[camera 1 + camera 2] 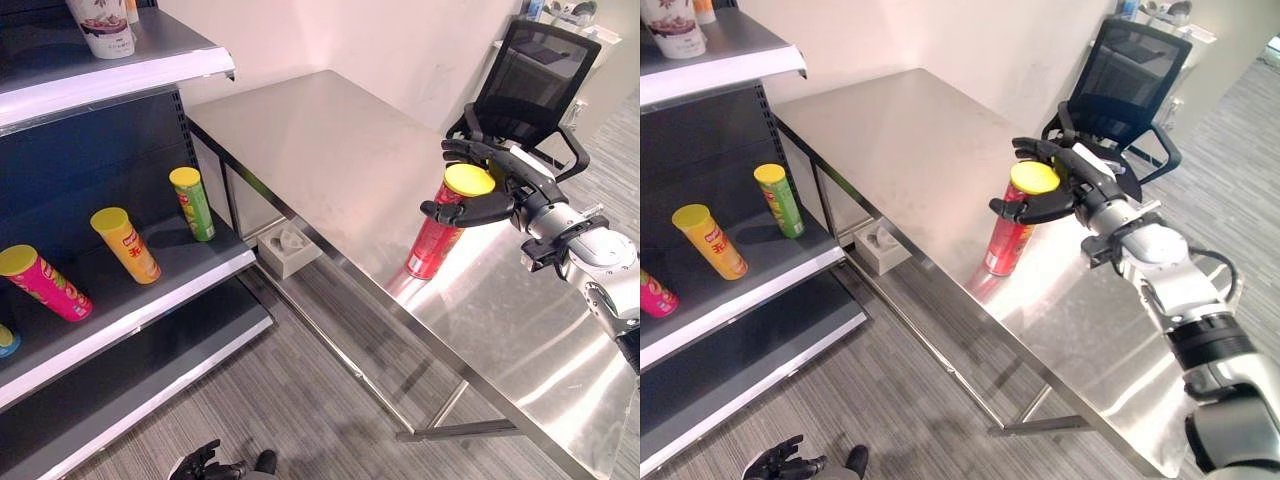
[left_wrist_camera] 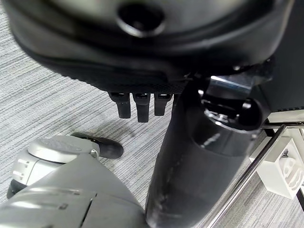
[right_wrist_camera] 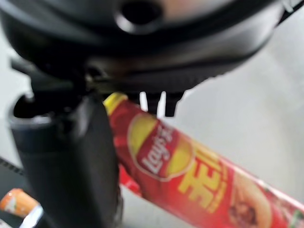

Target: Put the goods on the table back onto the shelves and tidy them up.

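Your right hand [image 1: 478, 195] has its fingers and thumb open around the top of an upright red crisp tube with a yellow lid [image 1: 437, 232] on the steel table [image 1: 330, 140], while your left hand [image 1: 200, 463] hangs low over the floor, fingers loosely curled on nothing.
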`<state>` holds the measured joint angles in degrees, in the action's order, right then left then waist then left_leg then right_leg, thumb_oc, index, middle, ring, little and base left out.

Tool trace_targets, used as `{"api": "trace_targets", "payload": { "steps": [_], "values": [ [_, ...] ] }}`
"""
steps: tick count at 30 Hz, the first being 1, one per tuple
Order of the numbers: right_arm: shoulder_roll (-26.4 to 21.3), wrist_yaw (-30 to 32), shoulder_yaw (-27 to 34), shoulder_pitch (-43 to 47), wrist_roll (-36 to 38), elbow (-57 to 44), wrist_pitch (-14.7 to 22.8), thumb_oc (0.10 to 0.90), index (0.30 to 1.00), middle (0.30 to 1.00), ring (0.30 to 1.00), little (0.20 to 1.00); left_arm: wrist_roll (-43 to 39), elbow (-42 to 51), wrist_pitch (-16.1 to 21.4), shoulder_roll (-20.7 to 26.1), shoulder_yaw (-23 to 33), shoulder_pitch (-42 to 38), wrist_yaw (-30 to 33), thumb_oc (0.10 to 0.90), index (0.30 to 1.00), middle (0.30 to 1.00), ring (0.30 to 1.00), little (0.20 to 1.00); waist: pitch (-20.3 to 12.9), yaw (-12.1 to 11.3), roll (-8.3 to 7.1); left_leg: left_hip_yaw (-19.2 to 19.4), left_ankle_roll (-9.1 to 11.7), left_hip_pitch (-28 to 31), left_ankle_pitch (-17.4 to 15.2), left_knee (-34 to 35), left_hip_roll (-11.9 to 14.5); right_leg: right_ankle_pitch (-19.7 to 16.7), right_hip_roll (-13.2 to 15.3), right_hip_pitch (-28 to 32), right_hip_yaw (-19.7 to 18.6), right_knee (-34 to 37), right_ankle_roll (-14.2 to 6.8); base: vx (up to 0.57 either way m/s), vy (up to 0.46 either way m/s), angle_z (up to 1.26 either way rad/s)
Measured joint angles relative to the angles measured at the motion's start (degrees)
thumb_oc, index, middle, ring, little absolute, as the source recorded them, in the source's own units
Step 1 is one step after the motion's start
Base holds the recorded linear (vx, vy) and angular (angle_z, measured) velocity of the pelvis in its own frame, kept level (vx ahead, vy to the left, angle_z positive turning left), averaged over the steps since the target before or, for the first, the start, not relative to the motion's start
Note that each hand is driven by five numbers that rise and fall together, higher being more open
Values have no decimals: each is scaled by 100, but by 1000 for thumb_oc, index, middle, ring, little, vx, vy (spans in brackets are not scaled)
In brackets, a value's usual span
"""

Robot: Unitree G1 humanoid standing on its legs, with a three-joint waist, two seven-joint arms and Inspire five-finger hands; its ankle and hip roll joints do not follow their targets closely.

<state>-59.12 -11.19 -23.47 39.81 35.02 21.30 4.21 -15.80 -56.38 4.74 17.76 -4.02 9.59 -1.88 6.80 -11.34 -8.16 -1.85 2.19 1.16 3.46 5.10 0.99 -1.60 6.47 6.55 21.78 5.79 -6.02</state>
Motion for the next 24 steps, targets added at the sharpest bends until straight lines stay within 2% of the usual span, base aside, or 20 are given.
{"api": "trace_targets", "payload": {
  "steps": [5, 6, 7, 8, 9, 13, 24],
  "values": [
    [-137, -42, -120, 83, -5, 77, -54, 800, 900, 900, 900, 900, 0, -1, 0, 7, -23, -7, 0, 800, 900, 900, 900, 900, 1, 2, -2, -11, 4, -5, 5, 0, -2, 1, 2, 0, 5, 0, 0, 0, 0, 0],
    [-162, -53, -131, 83, -7, 77, -63, 762, 844, 844, 844, 844, 0, -2, -1, 7, -24, -6, 0, 800, 900, 900, 900, 900, 1, 5, -2, -11, 4, -4, 5, 0, -2, 1, 2, -1, 5, 0, 0, 0, 0, 0],
    [-206, -77, -148, 83, -9, 77, -87, 675, 712, 712, 712, 712, 1, -2, -1, 9, -23, -8, 0, 800, 900, 900, 900, 900, 1, 10, -3, -11, 4, -4, 5, 0, -2, 1, 2, -2, 5, 0, -1, 0, 0, 0],
    [-277, -100, -180, 83, -28, 77, -103, 433, 349, 349, 349, 349, 1, -2, 0, 15, -24, -9, 0, 800, 900, 900, 900, 900, 1, 24, -2, -12, 4, -6, 5, 0, -3, 1, 3, -3, 6, 0, -1, 0, 0, 0],
    [-327, -112, -205, 84, -88, 76, -124, 400, 300, 300, 300, 300, 1, -8, -1, 18, -23, -6, 0, 800, 900, 900, 900, 900, 1, 38, -3, -11, 4, -6, 5, 0, -2, 1, 2, -3, 4, 0, 0, 0, 0, 0],
    [-357, -116, -288, 115, -123, 76, -162, 400, 300, 300, 300, 300, 3, -45, -6, 37, -25, -17, 0, 800, 900, 900, 900, 900, 1, 129, -1, -4, 3, 1, 6, 0, -1, 0, 3, -6, -7, 0, 0, -1, -1, -1],
    [-473, -118, -336, 108, -338, 57, -340, 400, 300, 300, 300, 300, 2, -151, -12, 31, -25, -56, 0, 800, 900, 900, 900, 900, 15, 134, 30, 24, 2, 8, 6, -1, 2, 1, 5, -6, -15, 1, 0, -1, -1, 0]
  ]
}}
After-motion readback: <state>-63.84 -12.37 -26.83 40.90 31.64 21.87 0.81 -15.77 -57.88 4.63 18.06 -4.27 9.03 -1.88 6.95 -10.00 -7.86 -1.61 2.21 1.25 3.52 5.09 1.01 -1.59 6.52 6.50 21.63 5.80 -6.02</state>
